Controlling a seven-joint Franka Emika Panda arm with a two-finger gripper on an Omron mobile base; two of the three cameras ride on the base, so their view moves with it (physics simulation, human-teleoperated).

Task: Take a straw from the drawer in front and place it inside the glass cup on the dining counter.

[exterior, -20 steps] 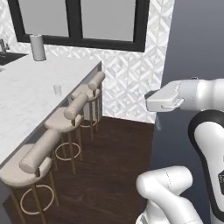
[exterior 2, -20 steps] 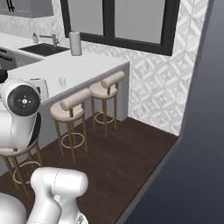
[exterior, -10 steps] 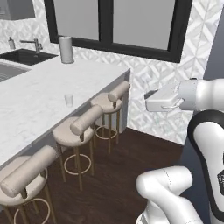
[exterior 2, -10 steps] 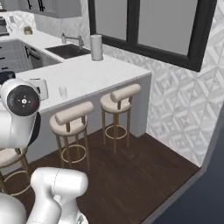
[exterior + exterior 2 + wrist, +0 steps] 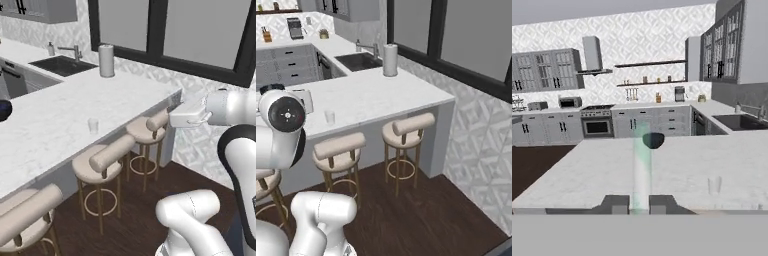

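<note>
Base has swung toward counter [image 5: 60, 120]; whole view shifted, cup [image 5: 93, 125] now nearer frame centre. Gripper [image 5: 639, 204] clamped on straw [image 5: 641, 165], which stands up between fingertips as pale greenish blur; exact tilt hard to read. Cup [image 5: 714, 185] sits ahead and to right in hand view, near counter's stool-side edge, upright, mouth up. Marble around cup bare. Stools [image 5: 100, 162] tucked below overhang, under hand's path. Dark bowl [image 5: 653, 140] farther back, white roll [image 5: 106, 60] at far end.

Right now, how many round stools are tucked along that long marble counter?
3: one near the counter's far end, one beside it, one nearest the camera, cut off by the picture's edge. More could be out of frame.
</note>
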